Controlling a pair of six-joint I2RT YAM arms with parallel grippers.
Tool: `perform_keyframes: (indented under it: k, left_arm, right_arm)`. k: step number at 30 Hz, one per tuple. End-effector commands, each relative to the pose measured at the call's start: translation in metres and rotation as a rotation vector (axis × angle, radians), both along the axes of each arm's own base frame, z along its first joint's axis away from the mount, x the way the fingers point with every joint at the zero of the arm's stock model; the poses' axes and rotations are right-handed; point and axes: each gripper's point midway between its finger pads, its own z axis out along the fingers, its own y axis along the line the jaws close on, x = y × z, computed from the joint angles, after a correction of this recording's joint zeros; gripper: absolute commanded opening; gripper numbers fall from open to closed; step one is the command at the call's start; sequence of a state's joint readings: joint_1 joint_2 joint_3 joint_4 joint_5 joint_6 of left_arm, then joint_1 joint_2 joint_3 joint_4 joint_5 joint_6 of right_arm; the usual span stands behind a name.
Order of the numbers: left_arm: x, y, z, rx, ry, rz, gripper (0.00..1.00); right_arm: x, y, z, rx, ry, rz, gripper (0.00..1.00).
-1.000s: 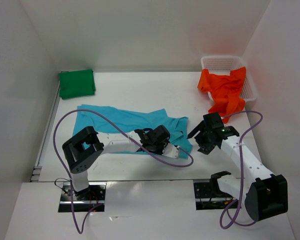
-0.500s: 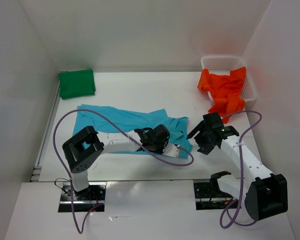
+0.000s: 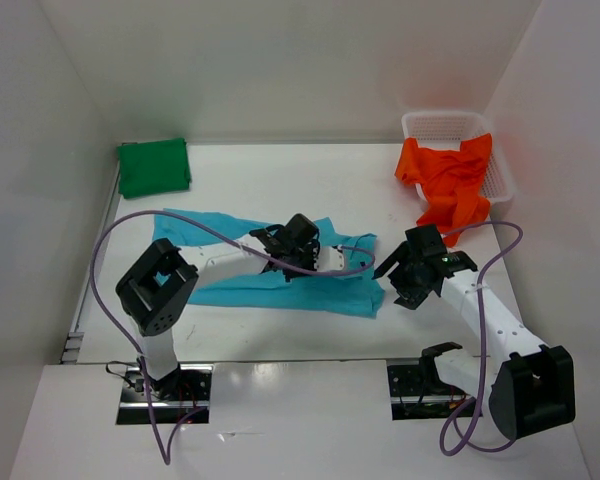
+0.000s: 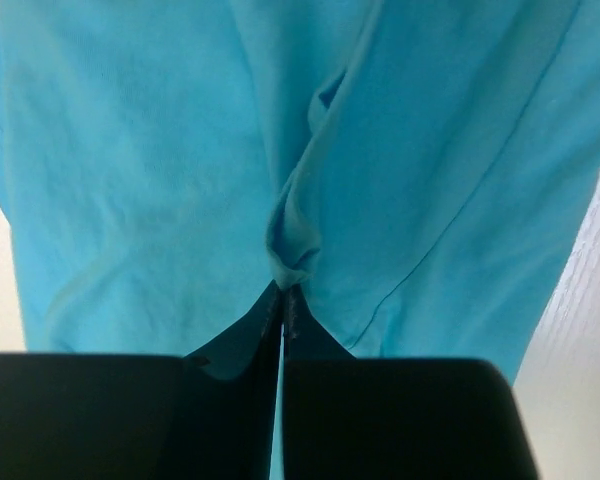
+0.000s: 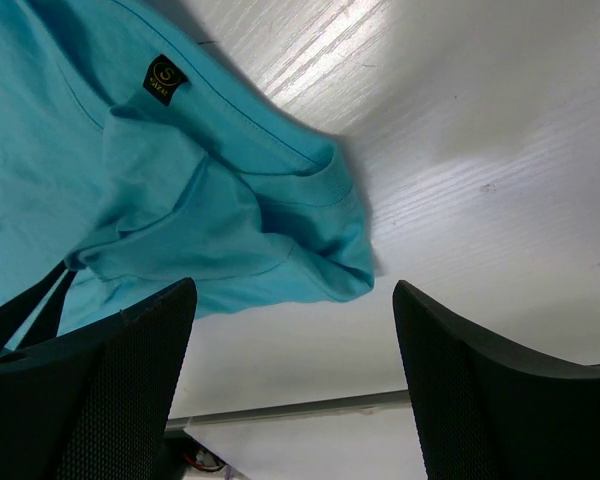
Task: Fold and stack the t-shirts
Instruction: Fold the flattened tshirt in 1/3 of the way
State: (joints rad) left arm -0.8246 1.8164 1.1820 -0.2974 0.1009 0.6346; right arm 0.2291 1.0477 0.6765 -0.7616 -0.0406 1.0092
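1. Near right: the right gripper (image 5: 292, 288) hangs over the white table (image 3: 280, 190), jaws spread wide and holding nothing. It sits just beside the right end of the turquoise-blue t-shirt (image 3: 310, 295).
2. Middle: the turquoise-blue t-shirt lies rumpled across the table, running left to right. Its collar end, with a small dark label (image 5: 163, 75), points right.
3. Middle: the left gripper (image 4: 282, 300) is over the shirt's centre, its jaws pressed together and pinching a ridge of the turquoise cloth.
4. Far right: the orange-red t-shirt (image 3: 450, 180) is bunched and draped over the near edge of a white mesh basket (image 3: 430, 118), spilling onto the table.
5. Far left corner: the dark green t-shirt (image 3: 153, 166) lies folded into a neat square, well apart from the others.
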Motion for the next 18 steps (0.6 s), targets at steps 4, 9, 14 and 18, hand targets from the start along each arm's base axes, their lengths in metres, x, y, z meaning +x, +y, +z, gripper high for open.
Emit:
perform_keyframes:
  k: [4, 9, 14, 18]
  left_arm:
    - [-0.010, -0.007, 0.012, -0.135, 0.163, 0.047, 0.03]
    - [-0.005, -0.002, 0.006, -0.155, 0.209, 0.093, 0.10]
    - [0.020, 0.022, 0.006, -0.186, 0.237, 0.255, 0.14]
    - [0.029, 0.031, 0.013, -0.220, 0.277, 0.318, 0.19]
  right_arm:
    - [0.005, -0.001, -0.001, -0.005, -0.022, -0.009, 0.84]
    - [0.005, -0.001, -0.006, -0.010, -0.001, -0.009, 0.84]
    - [0.006, 0.000, -0.003, -0.008, -0.011, 0.012, 0.84]
    - [0.007, 0.009, 0.004, -0.035, -0.047, 0.057, 0.84]
